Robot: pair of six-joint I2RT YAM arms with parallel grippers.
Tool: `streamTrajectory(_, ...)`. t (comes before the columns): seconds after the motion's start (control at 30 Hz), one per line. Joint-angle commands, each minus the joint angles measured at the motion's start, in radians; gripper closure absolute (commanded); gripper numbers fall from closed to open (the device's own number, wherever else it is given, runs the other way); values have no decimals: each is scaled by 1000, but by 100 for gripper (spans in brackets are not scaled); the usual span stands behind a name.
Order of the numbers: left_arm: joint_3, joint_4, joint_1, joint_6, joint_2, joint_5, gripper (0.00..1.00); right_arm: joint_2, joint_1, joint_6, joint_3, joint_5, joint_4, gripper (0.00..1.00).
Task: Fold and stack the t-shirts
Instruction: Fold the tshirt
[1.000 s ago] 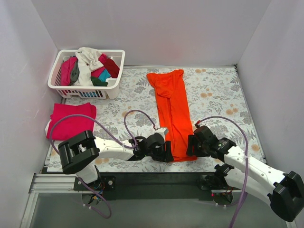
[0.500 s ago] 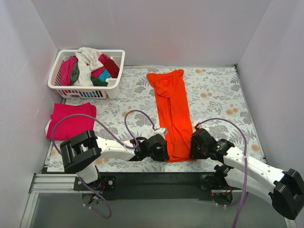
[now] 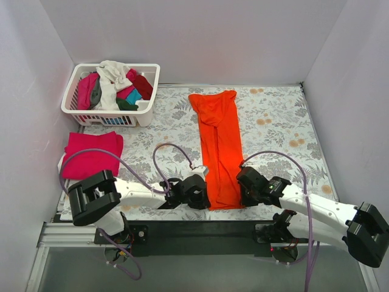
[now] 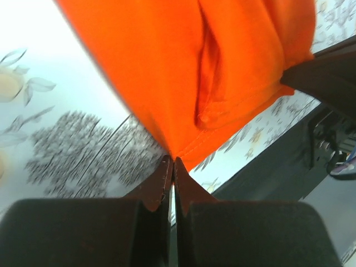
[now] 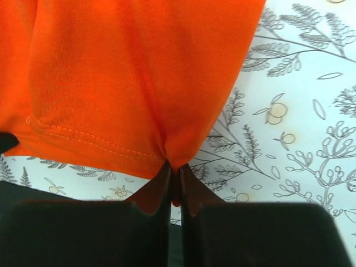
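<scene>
A bright orange t-shirt (image 3: 222,146) lies folded into a long strip down the middle of the table. My left gripper (image 3: 205,196) is shut on its near left corner, the cloth (image 4: 189,78) pinched between the fingertips in the left wrist view. My right gripper (image 3: 243,190) is shut on the near right corner, with a pucker of orange hem (image 5: 111,78) between the jaws. A folded magenta-pink t-shirt (image 3: 91,154) lies flat at the left edge. More t-shirts (image 3: 112,85), white, pink and dark red, are heaped in the basket.
A white slatted basket (image 3: 146,108) stands at the back left corner. White walls close in the table on three sides. The floral tablecloth (image 3: 279,128) lies bare to the right of the orange shirt. The black front rail (image 3: 200,231) runs just below both grippers.
Both grippers have gone from partly open to shut on the orange shirt's near corners. Both have moved slightly, and the near hem is still close to the table.
</scene>
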Motion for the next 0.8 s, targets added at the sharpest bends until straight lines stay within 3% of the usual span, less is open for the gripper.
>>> streamTrajectory(0.0,-71,-155,-6,3,-72,-23,100,30,48,12,49,-22,4,99)
streamTrajectory(0.37,-183,-273,-6,-37,-320,108,100,105,196,20,89,-166,-20,99)
streamTrajectory(0.77,-206,-291,-6,-76,-429,249,100,133,371,76,170,-338,-120,99)
